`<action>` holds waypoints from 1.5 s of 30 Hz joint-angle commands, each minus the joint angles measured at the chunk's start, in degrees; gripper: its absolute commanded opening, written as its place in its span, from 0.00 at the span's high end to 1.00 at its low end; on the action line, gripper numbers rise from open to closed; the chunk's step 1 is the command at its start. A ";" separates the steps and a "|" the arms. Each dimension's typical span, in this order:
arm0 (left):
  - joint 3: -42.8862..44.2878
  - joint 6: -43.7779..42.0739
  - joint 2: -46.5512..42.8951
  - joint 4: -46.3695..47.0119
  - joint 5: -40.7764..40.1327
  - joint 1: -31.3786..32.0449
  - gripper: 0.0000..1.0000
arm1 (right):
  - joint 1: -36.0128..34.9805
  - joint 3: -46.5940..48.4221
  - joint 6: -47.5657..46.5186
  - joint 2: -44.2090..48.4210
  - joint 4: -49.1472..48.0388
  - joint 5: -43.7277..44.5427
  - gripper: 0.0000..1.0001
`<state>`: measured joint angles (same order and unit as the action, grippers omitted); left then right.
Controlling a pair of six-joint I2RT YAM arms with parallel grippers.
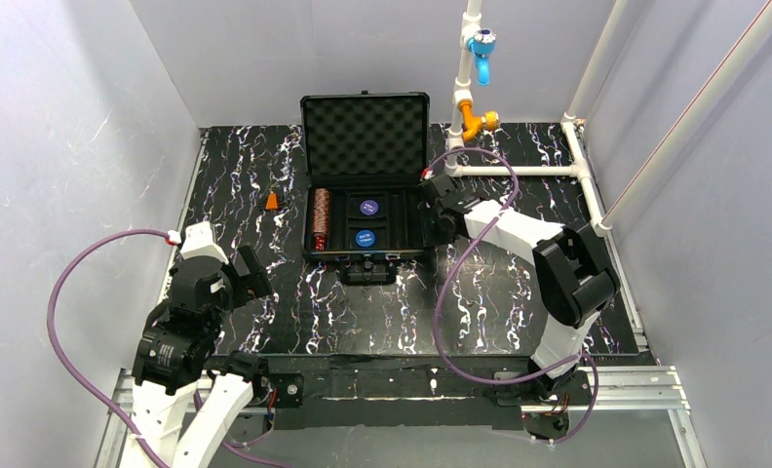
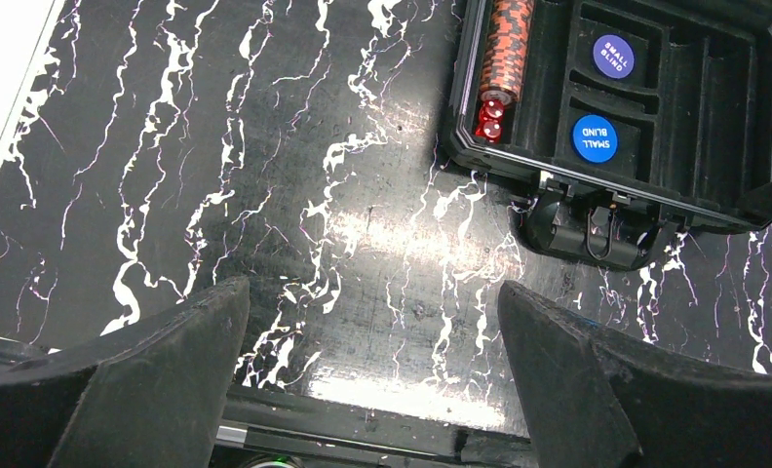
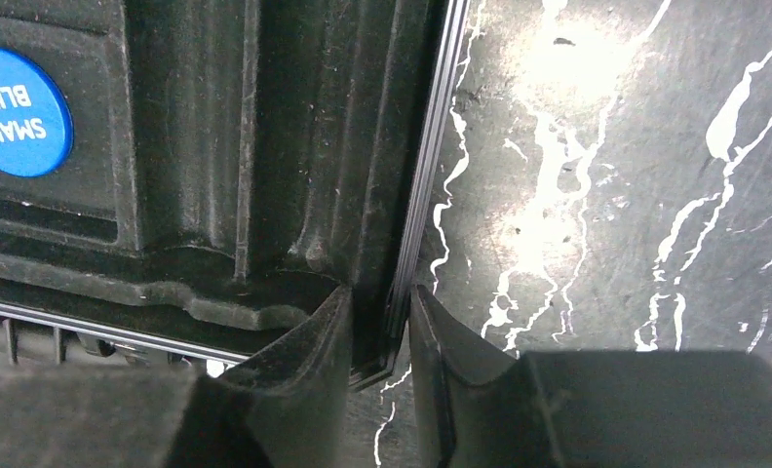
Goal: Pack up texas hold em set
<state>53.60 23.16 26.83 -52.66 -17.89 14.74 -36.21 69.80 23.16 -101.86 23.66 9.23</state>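
Pale walls (image 1: 60, 146) around a black marbled tabletop (image 1: 363, 322).
Walls plain on three sides; the glossy top is veined white and catches glare; white pipes (image 1: 519, 171) at far right; metal rail (image 1: 636, 378) in front.

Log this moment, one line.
left tool: open, above table | right tool: pinching briefcase right wall | lid: open | chips, dice, discs: stowed
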 commanded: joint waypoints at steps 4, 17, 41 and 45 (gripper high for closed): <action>-0.43 -0.40 -0.54 0.41 0.13 -0.24 0.01 | -1.97 -3.81 0.74 3.46 0.69 -1.81 0.83; -0.39 -0.39 -0.49 0.41 0.66 -0.25 0.01 | -10.72 -13.05 4.75 14.23 3.91 -1.38 0.99; -0.34 -0.57 0.24 0.61 0.93 -0.27 0.01 | -20.98 -1.23 2.82 19.40 9.09 11.89 0.07; -0.34 -0.57 0.09 0.61 0.71 -0.30 0.01 | -15.94 6.69 -2.57 16.32 6.78 8.99 0.06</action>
<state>53.58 23.14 26.55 -52.42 -17.08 14.74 -56.42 68.55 28.08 -83.74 32.73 17.58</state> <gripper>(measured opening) 0.992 0.940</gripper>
